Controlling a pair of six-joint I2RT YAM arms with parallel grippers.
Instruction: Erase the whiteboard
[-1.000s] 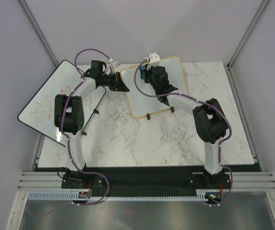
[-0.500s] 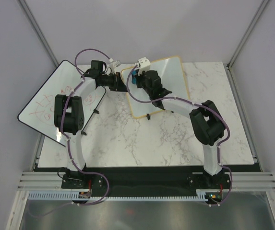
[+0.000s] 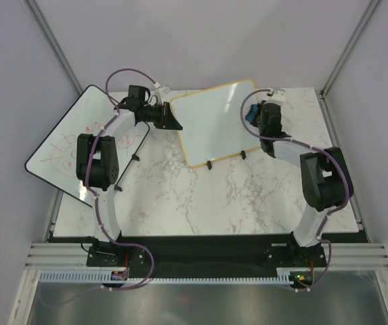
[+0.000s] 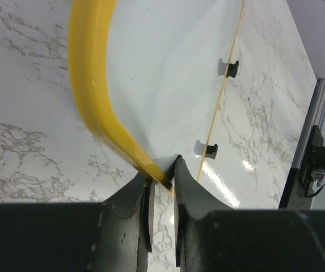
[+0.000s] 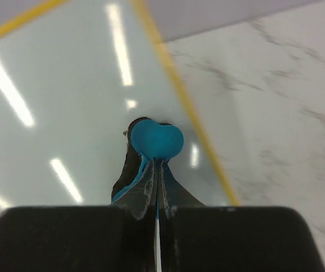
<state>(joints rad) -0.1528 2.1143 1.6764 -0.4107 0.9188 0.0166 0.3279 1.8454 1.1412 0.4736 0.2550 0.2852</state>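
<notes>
Top view: the whiteboard (image 3: 217, 125) lay at the far middle of the table (image 3: 248, 196), with the left gripper (image 3: 175, 123) at its left corner and the right gripper (image 3: 254, 116) at its right edge. Left wrist: the jaws pinched the whiteboard's corner. Right wrist: the jaws pinched a blue eraser (image 5: 156, 139) near the edge, where it could slip off. No readable writing

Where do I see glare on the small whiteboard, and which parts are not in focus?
Right wrist view: long lamp streaks glare on the whiteboard beside the blue eraser; the marble table beyond looks soft. Left wrist view: a long bright streak and a small bright spot, on the marble. Top external view: even light, a pale streak of glare on the right part of the board, soft shadows only.
</notes>
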